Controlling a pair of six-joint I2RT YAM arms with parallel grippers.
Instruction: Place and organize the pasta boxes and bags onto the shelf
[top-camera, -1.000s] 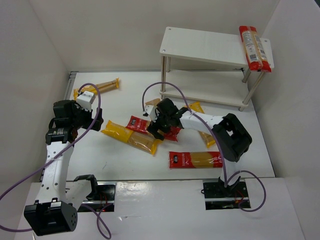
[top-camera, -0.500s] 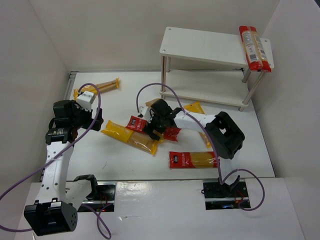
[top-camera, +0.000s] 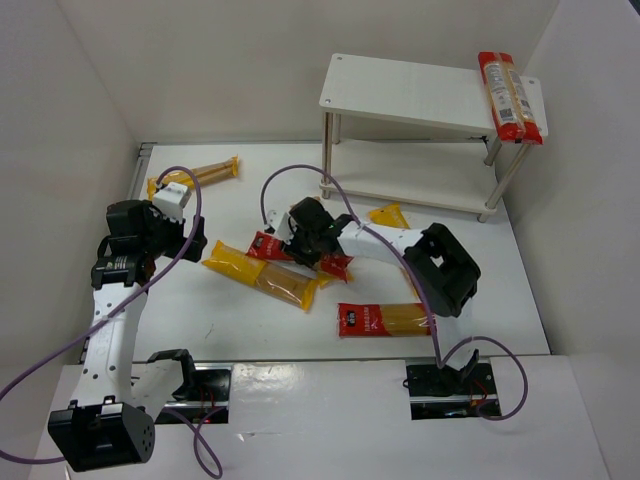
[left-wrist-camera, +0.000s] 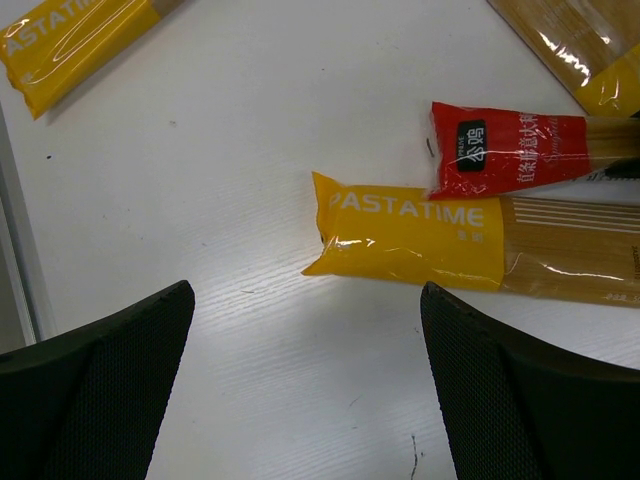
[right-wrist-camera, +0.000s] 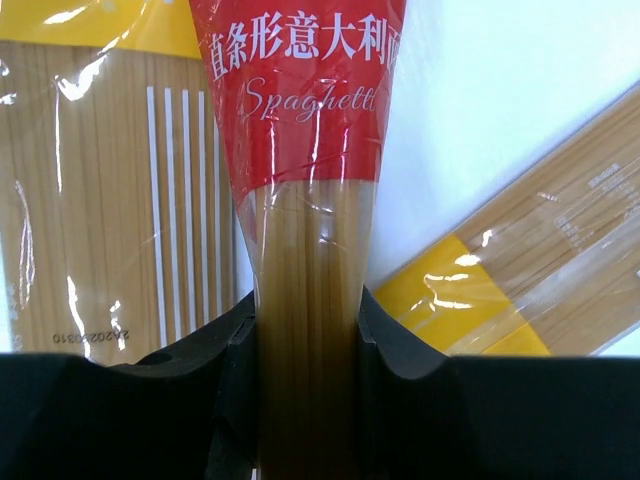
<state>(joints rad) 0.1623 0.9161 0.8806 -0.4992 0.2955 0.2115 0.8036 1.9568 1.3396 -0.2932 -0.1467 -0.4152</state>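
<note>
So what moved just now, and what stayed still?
The right gripper, shut on the red-ended packet, moved left across the table. Its arm followed, uncovering more of a yellow packet end near the shelf. The left gripper, open, the long yellow packet and the packets on top of the shelf stayed put.

A yellow packet (left-wrist-camera: 410, 235) reads "PASTATIME" in white capitals, and a second yellow packet (left-wrist-camera: 70, 45) at the top left shows the same word. The red packet (right-wrist-camera: 305, 90) bears white Chinese characters, "直条形意大利", above cursive "Spaghett", which is cut off at its edge. Small digits on the first packet's clear window can mostly be read.
</note>
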